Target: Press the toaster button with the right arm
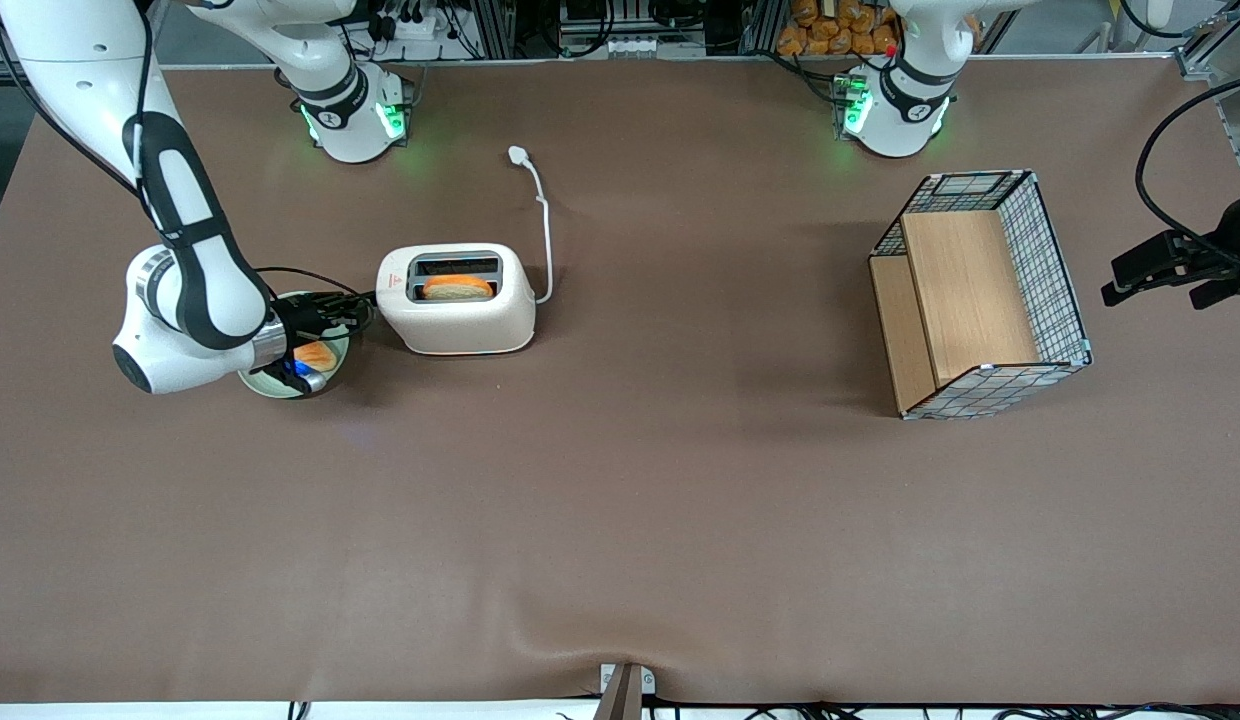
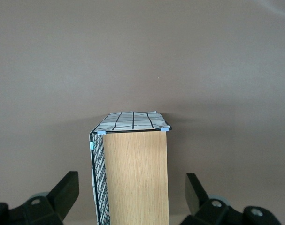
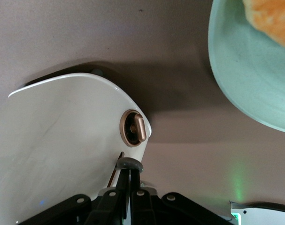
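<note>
The cream-white toaster (image 1: 458, 298) stands on the brown table with a bread slice (image 1: 458, 288) in its top slot. The right arm (image 1: 185, 290) reaches low toward the toaster's narrow end face. My gripper (image 1: 355, 310) is at that face, fingers pressed together. In the right wrist view the shut gripper (image 3: 131, 172) has its fingertips (image 3: 126, 176) touching the small grey toaster button (image 3: 129, 164), which sticks out of the toaster's end face (image 3: 76, 136) beside a bronze dial (image 3: 134, 128).
A pale green plate (image 1: 280, 385) with a bread piece (image 1: 315, 355) lies under the wrist; it also shows in the right wrist view (image 3: 241, 79). The white cord and plug (image 1: 518, 154) trail farther from the front camera. A wire-and-wood basket (image 1: 980, 295) stands toward the parked arm's end.
</note>
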You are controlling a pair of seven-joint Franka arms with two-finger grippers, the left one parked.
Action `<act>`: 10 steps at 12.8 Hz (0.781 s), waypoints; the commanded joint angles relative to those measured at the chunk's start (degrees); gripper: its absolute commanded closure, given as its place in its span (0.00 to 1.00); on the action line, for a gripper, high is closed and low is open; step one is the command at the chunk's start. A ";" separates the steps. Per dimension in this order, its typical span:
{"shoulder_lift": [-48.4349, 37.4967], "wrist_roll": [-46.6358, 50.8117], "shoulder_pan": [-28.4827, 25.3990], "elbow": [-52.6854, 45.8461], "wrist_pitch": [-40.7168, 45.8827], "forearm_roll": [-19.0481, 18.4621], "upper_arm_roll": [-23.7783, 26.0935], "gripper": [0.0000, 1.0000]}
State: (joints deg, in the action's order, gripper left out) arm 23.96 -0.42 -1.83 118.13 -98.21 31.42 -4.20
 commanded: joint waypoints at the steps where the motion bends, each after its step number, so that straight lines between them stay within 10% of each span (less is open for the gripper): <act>1: 2.93 -1.16 -0.28 0.43 -3.30 1.63 0.60 0.93; 10: 1.71 -1.34 -0.37 -0.18 -3.84 1.54 0.51 0.92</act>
State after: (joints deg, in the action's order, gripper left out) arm 24.20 -0.51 -1.85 117.94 -98.53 31.51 -4.18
